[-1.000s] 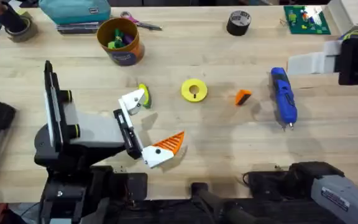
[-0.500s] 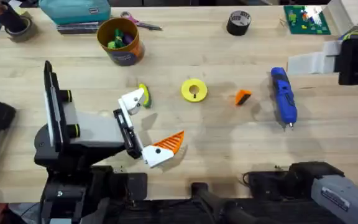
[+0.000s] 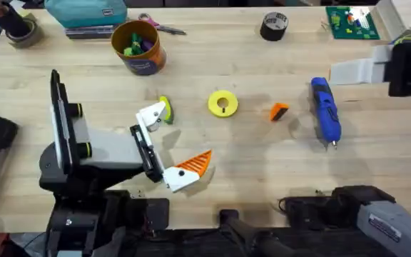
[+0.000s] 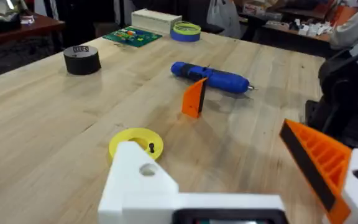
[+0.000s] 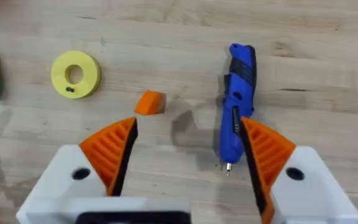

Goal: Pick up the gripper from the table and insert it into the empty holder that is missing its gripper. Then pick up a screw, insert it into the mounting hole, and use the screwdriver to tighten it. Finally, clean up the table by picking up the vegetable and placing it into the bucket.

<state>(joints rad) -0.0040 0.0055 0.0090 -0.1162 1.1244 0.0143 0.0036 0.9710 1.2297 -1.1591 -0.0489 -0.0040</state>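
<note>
Gripper point(image 3: 279, 111) lies mid-table, untouched, nearer the right gripper point(image 5: 188, 146), jaws apart above it; left gripper point(image 3: 173, 146) likewise apart.

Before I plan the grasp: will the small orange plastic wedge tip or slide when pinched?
The small orange plastic wedge stands on a narrow edge in the left wrist view, so a nudge would probably topple it. It looks rigid and light, and its tapered faces may squirt out of a pinch across them.

the left gripper point(image 3: 171, 143) is held above the table point(image 3: 248, 164), fingers spread; the vegetable point(image 3: 164, 108) lies below its bare holder point(image 3: 152, 114), gripper point(image 3: 280, 111) well apart.
</note>
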